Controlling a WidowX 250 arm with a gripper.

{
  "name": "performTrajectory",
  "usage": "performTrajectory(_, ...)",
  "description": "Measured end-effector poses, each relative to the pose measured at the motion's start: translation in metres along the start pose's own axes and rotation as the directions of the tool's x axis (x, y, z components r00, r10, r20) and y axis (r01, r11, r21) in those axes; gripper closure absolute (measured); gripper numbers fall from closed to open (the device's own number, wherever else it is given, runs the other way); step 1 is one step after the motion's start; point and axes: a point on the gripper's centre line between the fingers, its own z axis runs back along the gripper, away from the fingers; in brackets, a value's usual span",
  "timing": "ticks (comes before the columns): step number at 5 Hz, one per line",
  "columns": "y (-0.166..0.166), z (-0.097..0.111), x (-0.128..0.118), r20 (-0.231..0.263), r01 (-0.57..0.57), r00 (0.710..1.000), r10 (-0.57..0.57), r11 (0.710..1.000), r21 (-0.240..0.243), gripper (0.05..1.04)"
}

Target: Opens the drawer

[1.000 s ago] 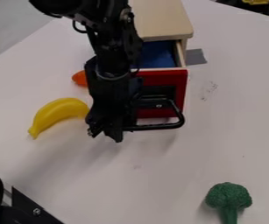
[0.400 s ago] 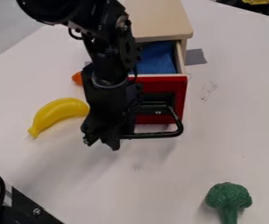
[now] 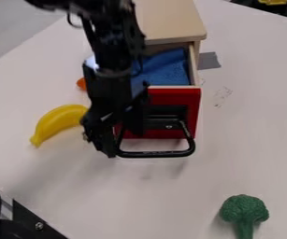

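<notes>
Hangs with black two-finger gripper (image 3: 107, 150) by the end of the black loop handle (image 3: 161, 154) nearer the yellow toy banana (image 3: 57, 122). Cannot tell, at the jaws, if apart, together or clamped on that handle. Has red-fronted wooden drawer (image 3: 174, 100) standing out from pale wooden cabinet (image 3: 170, 21), with blue cloth (image 3: 169, 70) inside.

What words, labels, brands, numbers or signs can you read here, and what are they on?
There are none I can read.
The faint marks on the table, to the right of the red drawer front, are too small and blurred to tell whether they are writing.
</notes>
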Motion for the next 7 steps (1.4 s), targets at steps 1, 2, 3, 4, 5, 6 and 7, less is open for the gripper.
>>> performTrajectory(1, -0.036, 0.038, 0.006, -0.050, 0.123, 0.991, -0.126, 0.991, -0.042, 0.085)
performTrajectory(2, -0.079, 0.094, 0.022, -0.039, 0.253, 0.964, -0.263, 0.953, -0.168, 0.085)
performTrajectory(3, -0.099, 0.146, 0.015, -0.041, 0.440, 0.887, -0.461, 0.868, -0.230, 0.085)
performTrajectory(4, -0.094, 0.193, 0.000, -0.005, 0.616, 0.776, -0.630, 0.760, -0.205, 0.085)
performTrajectory(5, -0.065, 0.198, -0.034, 0.032, 0.775, 0.622, -0.782, 0.609, -0.167, 0.085)
performTrajectory(6, -0.023, 0.186, -0.050, 0.045, 0.845, 0.529, -0.847, 0.521, -0.116, 0.085)
performTrajectory(7, -0.008, 0.165, -0.056, 0.038, 0.844, 0.537, -0.843, 0.536, -0.018, 0.085)
